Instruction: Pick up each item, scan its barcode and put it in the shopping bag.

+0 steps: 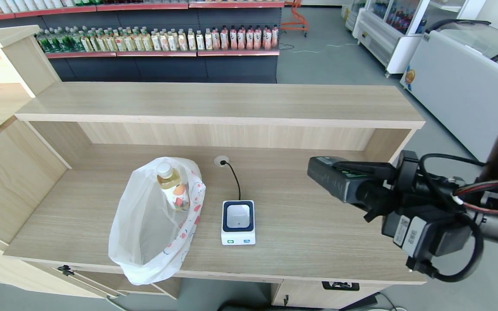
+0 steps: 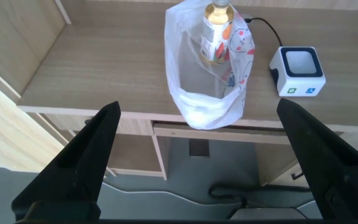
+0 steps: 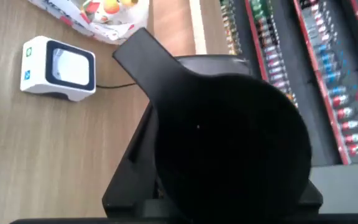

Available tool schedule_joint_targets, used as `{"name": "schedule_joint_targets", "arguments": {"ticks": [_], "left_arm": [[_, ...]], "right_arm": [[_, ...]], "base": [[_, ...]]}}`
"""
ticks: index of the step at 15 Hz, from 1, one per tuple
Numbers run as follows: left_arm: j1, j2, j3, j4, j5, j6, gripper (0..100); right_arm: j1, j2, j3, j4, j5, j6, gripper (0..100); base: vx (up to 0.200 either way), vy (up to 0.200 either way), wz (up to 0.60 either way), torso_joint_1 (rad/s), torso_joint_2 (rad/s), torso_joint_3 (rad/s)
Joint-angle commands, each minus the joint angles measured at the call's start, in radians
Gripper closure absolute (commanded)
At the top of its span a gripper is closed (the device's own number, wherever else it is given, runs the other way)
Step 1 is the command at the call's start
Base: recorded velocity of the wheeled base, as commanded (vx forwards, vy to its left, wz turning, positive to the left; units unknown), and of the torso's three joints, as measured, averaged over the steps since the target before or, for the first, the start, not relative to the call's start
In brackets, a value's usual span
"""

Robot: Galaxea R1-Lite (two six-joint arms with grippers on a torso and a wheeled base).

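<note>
The right pincer (image 1: 331,181) hangs over the desk's (image 1: 318,242) right end, well above the wood and pointing toward the left end. From the head view I can tell that it is pinching a dark handheld device.

Also in the head view, a white plastic shopping bag (image 1: 136,233) with a red fruit print lies left of the desk's middle. Its open mouth droops over the near edge. A bottle (image 1: 172,185) with a cream cap and pale yellow drink lies inside, up at the bag's far end. Just beside the bag, on the side toward the right end, a white barcode scanner (image 1: 238,221) sits face up. Its black cable (image 1: 234,175) runs to a round port (image 1: 221,161) nearer the back wall. Behind the desk stand store shelves (image 1: 158,39) lined with drinks, and chest freezers (image 1: 461,82) stand off to the right.

In the left wrist view, the left pincer (image 2: 194,155) hangs off the desk's near edge, higher than the top. Its two black fingers (image 2: 79,162) are spread wide with nothing between them. The bag's mouth hangs over the edge beyond them, and the bottle and scanner lie farther in.

In the right wrist view, a dark rounded bulk (image 3: 229,137) blocks most of the sight. The scanner and a printed corner of the bag lie on the desk past it.
</note>
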Motion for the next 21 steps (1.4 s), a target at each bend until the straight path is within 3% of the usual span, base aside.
{"name": "schedule_joint_targets", "arguments": {"ticks": [1, 3, 4, 5, 6, 9, 10, 13, 21], "left_arm": [[0.0, 0.0, 0.0, 0.0, 0.0, -0.001, 0], [0.0, 0.0, 0.0, 0.0, 0.0, -0.001, 0], [0.0, 0.0, 0.0, 0.0, 0.0, -0.001, 0], [0.0, 0.0, 0.0, 0.0, 0.0, -0.001, 0], [0.0, 0.0, 0.0, 0.0, 0.0, -0.001, 0], [0.0, 0.0, 0.0, 0.0, 0.0, -0.001, 0], [0.0, 0.0, 0.0, 0.0, 0.0, -0.001, 0], [0.0, 0.0, 0.0, 0.0, 0.0, -0.001, 0], [0.0, 0.0, 0.0, 0.0, 0.0, 0.003, 0]], "right_arm": [[-0.104, -0.139, 0.087, 0.002, -0.024, 0.177, 100], [-0.117, -0.156, 0.078, 0.041, -0.105, 0.584, 100], [-0.117, -0.162, 0.073, 0.079, -0.166, 0.703, 100], [-0.114, -0.174, 0.055, 0.196, -0.301, 1.029, 100], [-0.12, -0.166, 0.052, 0.255, -0.321, 1.254, 100], [-0.119, -0.104, 0.032, 0.352, -0.35, 1.708, 100], [-0.114, -0.082, 0.027, 0.363, -0.352, 1.78, 100], [-0.116, -0.034, 0.027, 0.358, -0.353, 1.822, 100], [-0.114, -0.004, -0.01, 0.36, -0.349, 1.825, 100]], "base": [[0.0, 0.0, 0.0, 0.0, 0.0, 0.0], [0.0, 0.0, 0.0, 0.0, 0.0, 0.0], [0.0, 0.0, 0.0, 0.0, 0.0, 0.0], [0.0, 0.0, 0.0, 0.0, 0.0, 0.0], [0.0, 0.0, 0.0, 0.0, 0.0, 0.0], [0.0, 0.0, 0.0, 0.0, 0.0, 0.0], [0.0, 0.0, 0.0, 0.0, 0.0, 0.0], [0.0, 0.0, 0.0, 0.0, 0.0, 0.0], [0.0, 0.0, 0.0, 0.0, 0.0, 0.0]]}}
